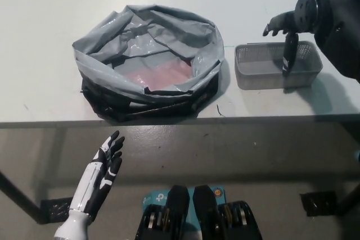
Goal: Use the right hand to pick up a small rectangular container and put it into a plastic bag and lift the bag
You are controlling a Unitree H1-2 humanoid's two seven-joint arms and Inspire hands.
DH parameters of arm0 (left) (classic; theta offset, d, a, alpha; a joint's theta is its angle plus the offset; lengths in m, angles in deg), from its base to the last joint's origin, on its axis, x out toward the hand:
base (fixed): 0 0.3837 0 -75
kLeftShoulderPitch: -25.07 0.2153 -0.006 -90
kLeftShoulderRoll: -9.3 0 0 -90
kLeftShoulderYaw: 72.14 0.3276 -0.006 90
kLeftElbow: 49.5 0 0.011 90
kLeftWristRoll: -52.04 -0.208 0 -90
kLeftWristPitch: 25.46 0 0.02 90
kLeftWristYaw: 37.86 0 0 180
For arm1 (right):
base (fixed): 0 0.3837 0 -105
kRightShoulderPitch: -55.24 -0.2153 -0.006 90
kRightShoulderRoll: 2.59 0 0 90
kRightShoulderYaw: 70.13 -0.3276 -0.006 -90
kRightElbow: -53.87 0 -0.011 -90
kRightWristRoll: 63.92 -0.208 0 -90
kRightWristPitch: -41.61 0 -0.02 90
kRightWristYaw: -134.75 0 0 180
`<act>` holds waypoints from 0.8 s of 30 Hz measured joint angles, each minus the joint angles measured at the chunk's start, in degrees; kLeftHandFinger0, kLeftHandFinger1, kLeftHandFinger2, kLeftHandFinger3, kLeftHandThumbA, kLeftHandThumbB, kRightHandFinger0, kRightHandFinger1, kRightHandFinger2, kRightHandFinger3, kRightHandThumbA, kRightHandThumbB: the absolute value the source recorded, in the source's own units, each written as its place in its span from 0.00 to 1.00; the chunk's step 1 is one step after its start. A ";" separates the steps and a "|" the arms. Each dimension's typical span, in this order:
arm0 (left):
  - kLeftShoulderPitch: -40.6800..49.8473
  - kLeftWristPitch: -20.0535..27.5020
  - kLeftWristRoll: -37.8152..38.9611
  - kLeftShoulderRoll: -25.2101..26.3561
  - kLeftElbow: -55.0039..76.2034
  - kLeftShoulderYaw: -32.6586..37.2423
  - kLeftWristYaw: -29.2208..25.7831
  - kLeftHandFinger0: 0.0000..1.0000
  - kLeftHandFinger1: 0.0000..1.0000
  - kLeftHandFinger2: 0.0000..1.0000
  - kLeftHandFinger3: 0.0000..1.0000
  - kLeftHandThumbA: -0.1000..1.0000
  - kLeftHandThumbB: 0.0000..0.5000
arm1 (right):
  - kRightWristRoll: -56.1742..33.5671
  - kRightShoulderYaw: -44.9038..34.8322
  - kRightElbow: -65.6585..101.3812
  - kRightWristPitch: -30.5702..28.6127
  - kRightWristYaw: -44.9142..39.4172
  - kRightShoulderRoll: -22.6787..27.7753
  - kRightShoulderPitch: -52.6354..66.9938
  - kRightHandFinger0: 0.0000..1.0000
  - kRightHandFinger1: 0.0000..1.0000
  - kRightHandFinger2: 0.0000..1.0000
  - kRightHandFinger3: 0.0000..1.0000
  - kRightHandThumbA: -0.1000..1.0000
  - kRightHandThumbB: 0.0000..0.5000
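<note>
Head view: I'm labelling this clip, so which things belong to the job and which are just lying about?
In the job: small grey container, grey plastic bag, right hand reaching into the container.
Lying about: left hand idle below the table.

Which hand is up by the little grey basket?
The black right hand, reaching into the small grey mesh basket. The white left hand waits open below the table edge.

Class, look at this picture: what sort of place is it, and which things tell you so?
Probably a robot test bench, not a home: a plain white table holding only a grey plastic bag and a small grey basket, with a black robot hand over the basket.
</note>
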 measured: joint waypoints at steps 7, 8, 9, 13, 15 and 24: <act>0.01 0.00 -0.01 0.00 0.21 0.01 0.10 1.00 1.00 1.00 1.00 0.87 0.33 | 0.48 -0.87 -5.74 -1.63 1.53 -1.21 -0.06 1.00 1.00 1.00 1.00 1.00 0.98; 0.01 0.00 0.00 0.00 0.21 0.00 0.12 1.00 1.00 1.00 1.00 0.87 0.35 | 0.48 -1.05 -6.29 -1.82 1.85 -1.32 -0.14 1.00 1.00 1.00 1.00 1.00 0.97; 0.01 0.00 0.02 0.01 0.19 0.01 0.19 1.00 1.00 1.00 1.00 0.87 0.35 | 0.49 -1.54 -7.87 -2.19 2.70 -1.75 -0.55 1.00 1.00 1.00 1.00 1.00 0.97; 0.02 0.00 0.02 0.06 0.20 0.02 0.50 1.00 1.00 1.00 1.00 0.85 0.36 | 0.48 -2.81 -11.49 -3.26 5.05 -2.64 -1.00 1.00 1.00 1.00 1.00 1.00 1.00; 0.01 0.01 0.06 0.09 0.22 0.02 0.73 1.00 1.00 1.00 1.00 0.85 0.37 | 0.49 -3.34 -13.33 -3.87 7.07 -3.28 -1.00 1.00 1.00 1.00 1.00 1.00 1.00; -0.35 0.21 0.07 0.37 0.21 0.01 0.84 1.00 1.00 1.00 1.00 0.85 0.32 | 0.51 -4.70 -20.00 -6.26 14.40 -6.03 -1.19 1.00 1.00 1.00 1.00 1.00 1.00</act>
